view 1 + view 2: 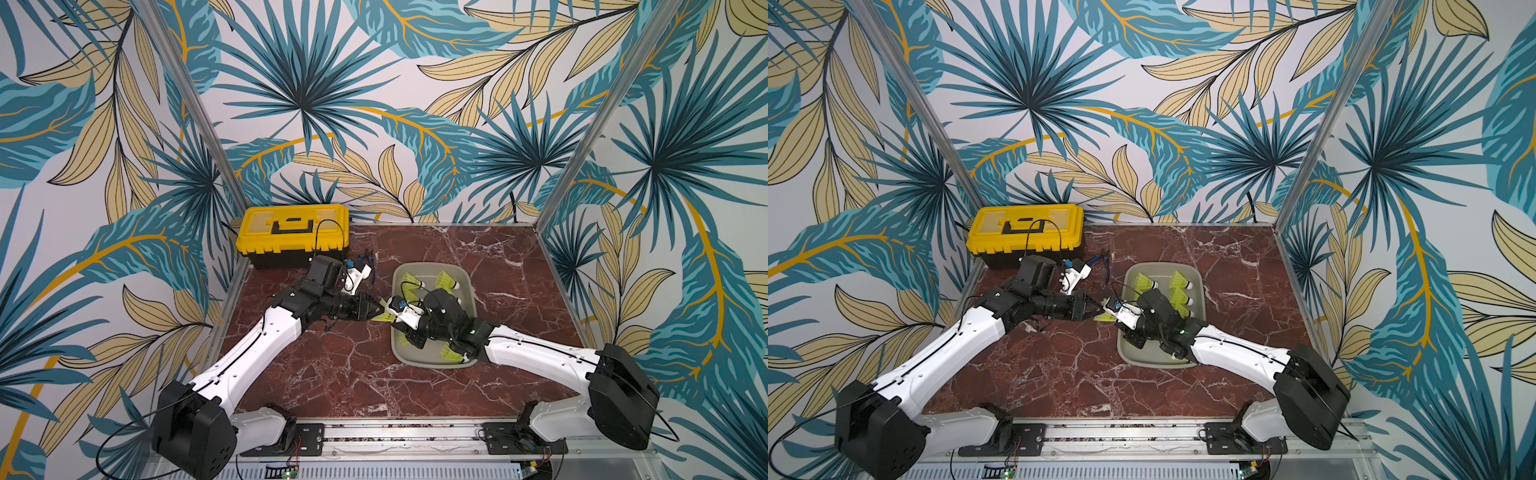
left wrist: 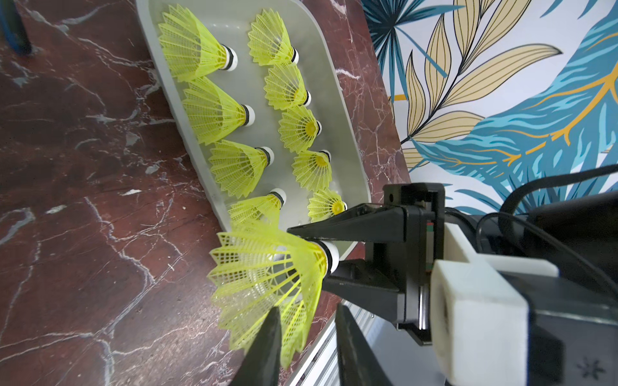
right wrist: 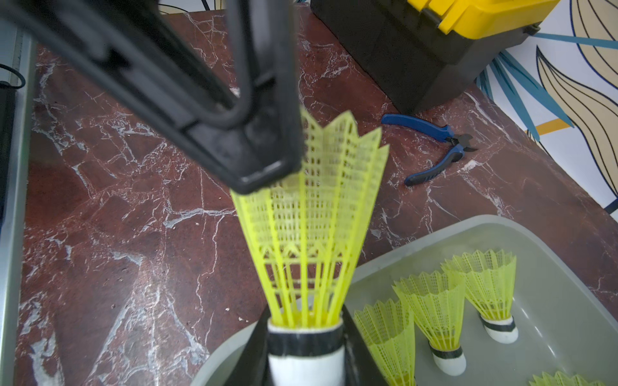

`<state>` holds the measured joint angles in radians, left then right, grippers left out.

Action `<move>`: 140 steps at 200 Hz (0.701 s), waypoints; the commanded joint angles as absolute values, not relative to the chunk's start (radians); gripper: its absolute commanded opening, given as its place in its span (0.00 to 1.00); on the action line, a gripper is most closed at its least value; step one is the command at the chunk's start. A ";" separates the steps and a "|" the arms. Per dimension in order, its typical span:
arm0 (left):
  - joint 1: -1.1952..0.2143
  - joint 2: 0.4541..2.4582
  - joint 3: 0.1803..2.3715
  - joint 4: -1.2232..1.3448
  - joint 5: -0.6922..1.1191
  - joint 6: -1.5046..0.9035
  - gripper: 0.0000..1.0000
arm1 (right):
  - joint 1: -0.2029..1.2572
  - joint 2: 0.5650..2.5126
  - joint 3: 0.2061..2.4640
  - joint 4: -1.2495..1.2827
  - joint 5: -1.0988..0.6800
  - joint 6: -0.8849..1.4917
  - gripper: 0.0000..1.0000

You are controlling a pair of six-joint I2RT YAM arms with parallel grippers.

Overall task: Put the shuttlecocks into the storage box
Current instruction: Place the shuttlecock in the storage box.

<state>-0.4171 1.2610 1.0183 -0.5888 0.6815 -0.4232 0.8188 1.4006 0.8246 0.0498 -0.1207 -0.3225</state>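
The grey storage box (image 1: 415,356) lies right of the table's middle, with several neon yellow-green shuttlecocks (image 2: 197,50) lying in two rows inside it. At the box's left rim my right gripper (image 3: 306,334) is shut on the white, black-banded tip of one more shuttlecock (image 3: 311,234). This shuttlecock's skirt points out over the table towards the left arm. My left gripper (image 2: 307,310) meets it from the left. Its fingers stand a little apart with the skirt's rim (image 2: 297,331) between them, and one finger lies against the mesh. In both top views the two grippers meet tip to tip (image 1: 382,313).
A yellow-lidded black toolbox (image 1: 293,235) stands at the back left corner. Blue-handled pliers (image 3: 434,147) lie on the marble between it and the box. Patterned walls enclose three sides, and an aluminium rail (image 1: 399,432) runs along the front edge.
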 commanded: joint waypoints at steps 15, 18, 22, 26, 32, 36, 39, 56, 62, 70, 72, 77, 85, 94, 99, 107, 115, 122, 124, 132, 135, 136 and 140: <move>-0.410 1.266 1.079 -0.597 0.725 -0.405 0.17 | 0.820 1.384 0.821 0.032 -0.135 -0.330 0.24; -0.410 1.267 1.080 -0.595 0.728 -0.406 0.14 | 0.819 1.384 0.822 0.032 -0.135 -0.329 0.24; -0.411 1.267 1.080 -0.593 0.733 -0.408 0.10 | 0.820 1.384 0.822 0.032 -0.135 -0.328 0.24; -0.411 1.267 1.079 -0.591 0.737 -0.410 0.06 | 0.820 1.384 0.822 0.032 -0.134 -0.328 0.24; -0.411 1.269 1.078 -0.584 0.742 -0.416 0.00 | 0.819 1.383 0.822 0.032 -0.132 -0.328 0.24; -0.411 1.269 1.076 -0.579 0.748 -0.422 0.00 | 0.820 1.382 0.820 0.032 -0.131 -0.327 0.24; -0.411 1.269 1.074 -0.572 0.754 -0.429 0.00 | 0.819 1.382 0.820 0.032 -0.128 -0.327 0.24; -0.411 1.272 1.057 -0.514 0.780 -0.483 0.00 | 0.820 1.378 0.817 0.037 -0.115 -0.322 0.26; -0.411 1.272 1.049 -0.488 0.786 -0.507 0.00 | 0.819 1.375 0.814 0.038 -0.109 -0.321 0.29; -0.412 1.270 1.040 -0.452 0.789 -0.539 0.00 | 0.819 1.372 0.811 0.041 -0.097 -0.316 0.33; -0.412 1.270 1.036 -0.447 0.790 -0.546 0.00 | 0.820 1.369 0.810 0.041 -0.094 -0.315 0.34; -0.412 1.270 1.031 -0.427 0.790 -0.563 0.00 | 0.820 1.365 0.807 0.044 -0.085 -0.312 0.38; -0.412 1.269 1.019 -0.395 0.789 -0.590 0.00 | 0.820 1.356 0.798 0.051 -0.068 -0.310 0.47; -0.412 1.267 1.004 -0.358 0.782 -0.626 0.00 | 0.820 1.341 0.782 0.061 -0.046 -0.305 0.53; -0.413 1.267 0.996 -0.338 0.776 -0.642 0.00 | 0.819 1.332 0.774 0.068 -0.036 -0.304 0.54; -0.418 1.263 0.980 -0.302 0.760 -0.673 0.00 | 0.819 1.318 0.760 0.073 -0.017 -0.301 0.57; -0.424 1.260 0.964 -0.281 0.742 -0.702 0.00 | 0.821 1.298 0.743 0.082 0.002 -0.296 0.60; -0.431 1.259 0.950 -0.226 0.730 -0.727 0.00 | 0.819 1.280 0.728 0.086 0.023 -0.290 0.62; -0.433 1.259 0.947 -0.218 0.727 -0.734 0.00 | 0.819 1.275 0.724 0.087 0.029 -0.289 0.63; -0.440 1.257 0.931 -0.188 0.710 -0.762 0.00 | 0.821 1.251 0.702 0.093 0.052 -0.280 0.64; -0.443 1.256 0.927 -0.176 0.703 -0.772 0.00 | 0.819 1.241 0.694 0.096 0.061 -0.277 0.65; -0.444 1.256 0.925 -0.172 0.701 -0.775 0.00 | 0.819 1.238 0.692 0.096 0.064 -0.275 0.65; -0.448 1.255 0.916 -0.158 0.692 -0.788 0.00 | 0.820 1.223 0.681 0.098 0.076 -0.271 0.65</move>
